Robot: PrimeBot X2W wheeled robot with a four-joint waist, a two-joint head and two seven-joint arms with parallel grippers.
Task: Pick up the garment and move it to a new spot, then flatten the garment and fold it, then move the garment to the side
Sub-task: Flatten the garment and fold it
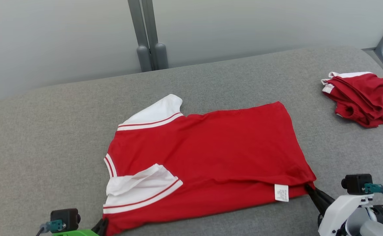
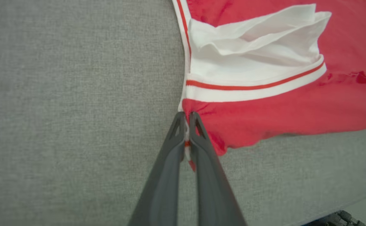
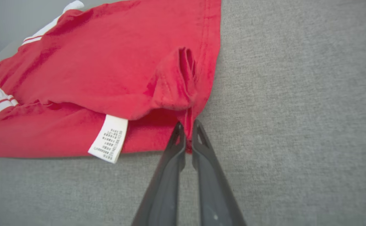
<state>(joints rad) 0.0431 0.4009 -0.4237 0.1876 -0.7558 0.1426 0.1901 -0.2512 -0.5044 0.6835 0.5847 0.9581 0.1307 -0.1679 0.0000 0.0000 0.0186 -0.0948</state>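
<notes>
The garment (image 1: 207,154) is a red T-shirt with white sleeves, lying spread across the grey padded table (image 1: 63,131), its collar end to the left and a white label on its near edge. My left gripper (image 1: 103,224) is shut on the near left corner of the garment (image 2: 264,106); red and white cloth is pinched between its fingertips (image 2: 186,121). My right gripper (image 1: 309,188) is shut on the near right hem corner of the garment (image 3: 107,78), and a fold of cloth bunches just above its fingertips (image 3: 187,128).
A second red garment with white trim (image 1: 363,98) lies crumpled at the table's far right. A grey post (image 1: 148,36) stands behind the table against a pale wall. Bare grey table surrounds the shirt on the left and far side.
</notes>
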